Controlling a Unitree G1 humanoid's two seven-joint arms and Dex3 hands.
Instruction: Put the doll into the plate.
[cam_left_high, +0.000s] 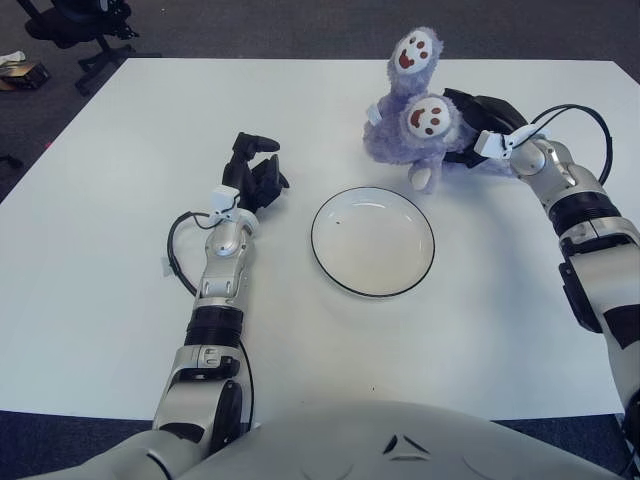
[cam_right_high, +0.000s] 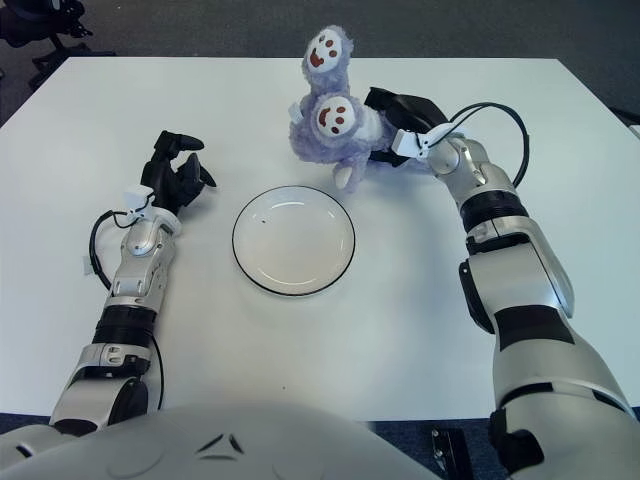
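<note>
A: Starting nearest: plate (cam_left_high: 373, 242) sits bare on the white surface (cam_left_high: 100, 300), mid-front. Left robot hand (cam_left_high: 255, 172) shows just left of the plate, fingers curled, holding nothing.

B: Doll (cam_left_high: 412, 118)?

A: Beyond the plate's far rim, right of centre. Purple plush, two paw-print soles stacked. Right robot hand (cam_left_high: 478, 128) is clamped on its right side. Whether the doll's foot touches the surface, cannot tell.

B: Doing the step well?

A: Judgement: keep the grip firm, lift enough for the feet to clear the rim, carry it toward the body until centred over the dish, lower, then release. Plush is soft and top-heavy; it may flop over the rim.

B: Any writing or labels?

A: None legible on doll, plate or arms.
</note>
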